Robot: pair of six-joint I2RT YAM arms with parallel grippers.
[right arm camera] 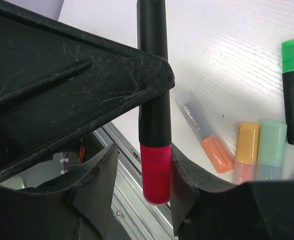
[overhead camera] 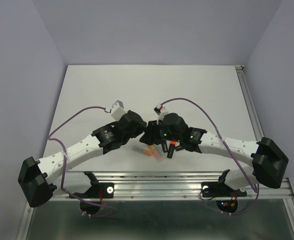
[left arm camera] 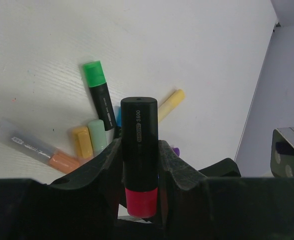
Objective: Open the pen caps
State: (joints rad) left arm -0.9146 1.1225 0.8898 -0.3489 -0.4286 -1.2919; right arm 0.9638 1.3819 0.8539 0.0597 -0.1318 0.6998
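Two arms stretch from the near edge of the table (overhead camera: 152, 90) and meet over its front middle. A pen (left arm camera: 138, 125) sits clamped in the left gripper (left arm camera: 139, 150). Its cap (right arm camera: 156, 172) lies between the parted sides of the right gripper (right arm camera: 143, 175). Loose pens (left arm camera: 99, 95) lie on the table below, toward the near edge, among them two stubby pens (left arm camera: 82, 142) side by side and a long pen (left arm camera: 32, 145) beside those.
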